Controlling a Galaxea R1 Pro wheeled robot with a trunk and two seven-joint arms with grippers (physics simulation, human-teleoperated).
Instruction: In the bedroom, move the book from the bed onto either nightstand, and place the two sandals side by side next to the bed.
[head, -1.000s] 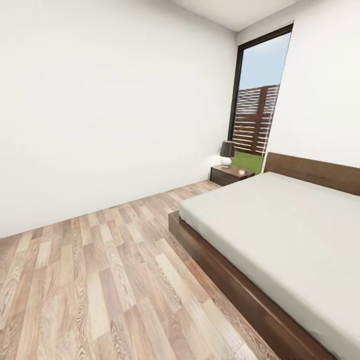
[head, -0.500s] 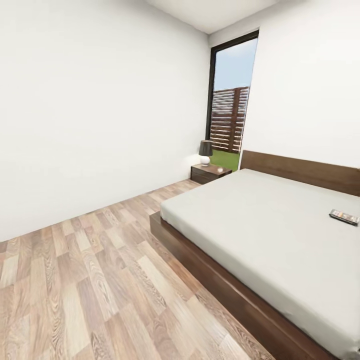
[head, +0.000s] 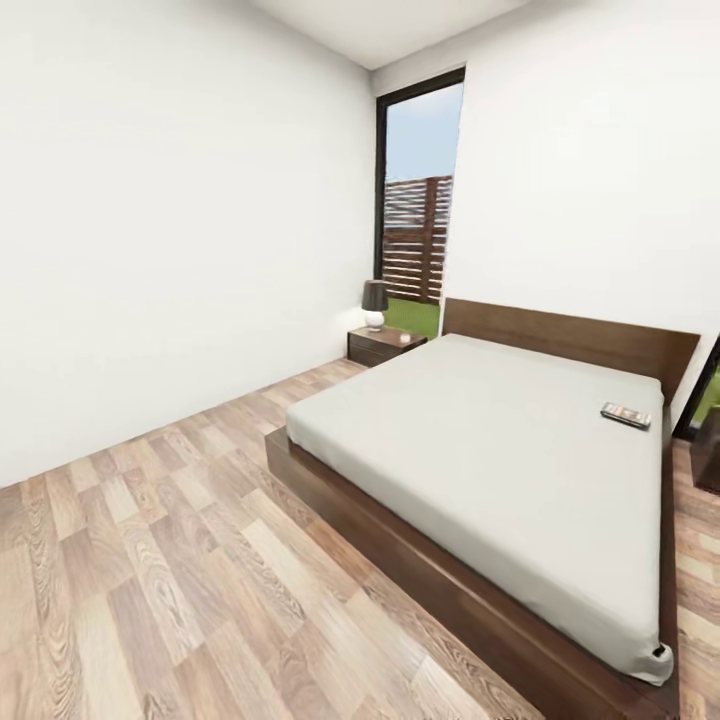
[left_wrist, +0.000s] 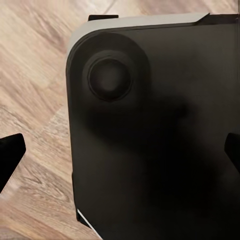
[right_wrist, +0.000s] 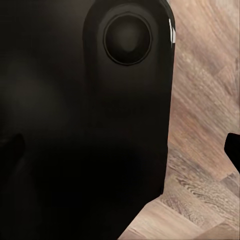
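Presently the book (head: 626, 414) lies flat near the bed's (head: 480, 440) far right headboard corner, well beyond both arms; finger spread cannot be told from either wrist view.

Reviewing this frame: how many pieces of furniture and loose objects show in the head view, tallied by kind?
Bed: 1
Nightstand: 1
Lamp: 1
Book: 1
Total: 4
A dark piece at the right edge, cut off by the frame, is not counted.
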